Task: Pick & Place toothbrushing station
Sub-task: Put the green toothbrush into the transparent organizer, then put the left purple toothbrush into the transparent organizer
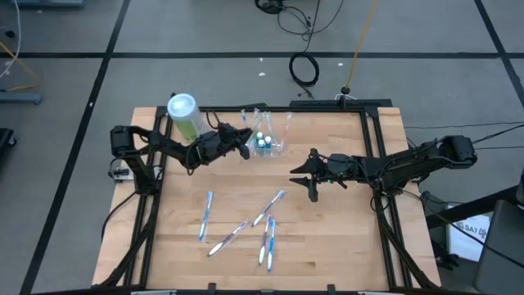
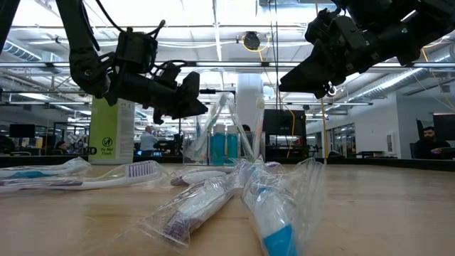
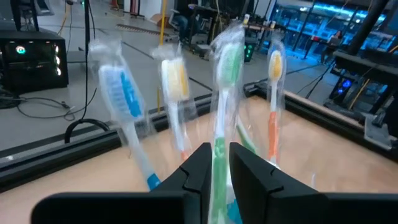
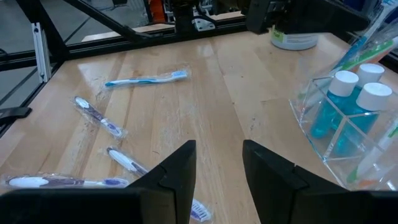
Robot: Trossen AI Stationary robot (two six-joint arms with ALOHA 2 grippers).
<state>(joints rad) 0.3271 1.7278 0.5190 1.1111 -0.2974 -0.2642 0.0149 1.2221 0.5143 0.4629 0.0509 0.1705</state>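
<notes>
A green-and-white canister (image 1: pixel 186 116) stands at the table's (image 1: pixel 327 238) far edge; wrapped toothbrushes (image 1: pixel 246 225) lie scattered nearer.

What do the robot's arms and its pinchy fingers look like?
Both arms are dark, nearly black, built from jointed links with thin cables running along them. The left gripper and right gripper each end in two flat, blocky dark fingers. No markings show.

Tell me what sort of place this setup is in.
Probably a robotics lab in a large open industrial hall: a wooden table with a black frame, grey floor marked with dark tape lines, loose cables, and monitors along distant workbenches.
</notes>
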